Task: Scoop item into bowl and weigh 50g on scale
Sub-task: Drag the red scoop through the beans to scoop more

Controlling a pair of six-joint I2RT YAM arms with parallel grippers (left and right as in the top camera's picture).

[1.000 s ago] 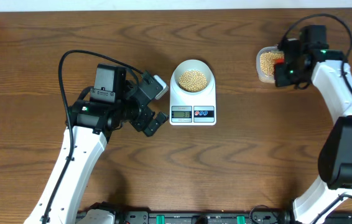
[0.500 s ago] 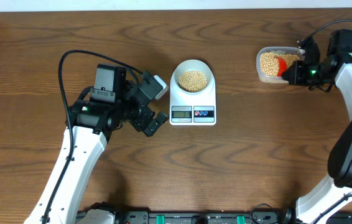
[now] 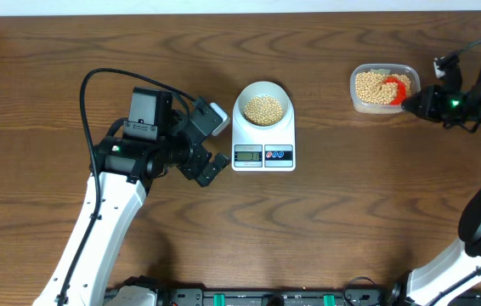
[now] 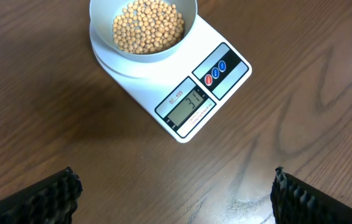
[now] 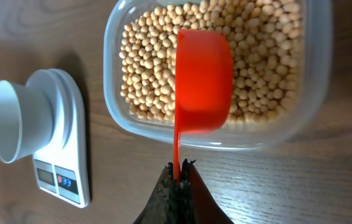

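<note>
The pale bowl [image 3: 241, 105] stands on the white scale [image 3: 286, 141] at mid-table, with a layer of tan beans [image 3: 263, 108] inside. My left gripper [image 3: 214, 143] hovers open just left of the scale. In the left wrist view its fingers [image 4: 46, 199] are wide apart with only bare wood between them, and the bowl [image 4: 101, 38] and scale [image 4: 226, 81] lie ahead. My right gripper [image 3: 416, 100] is shut on the thin handle of a red scoop [image 3: 396, 87]. The scoop's cup [image 5: 204, 81] sits over the beans [image 5: 145, 56] in the clear tub [image 5: 117, 109].
The clear plastic tub [image 3: 361, 104] stands at the back right, near the table's far edge. The left arm's black cable loops over the wood to the left of the scale. Robot bases line the front edge.
My right arm has drawn back to the right, off the tub, so the red scoop now shows over the tub's right side. The left arm, bowl and scale have not moved.
</note>
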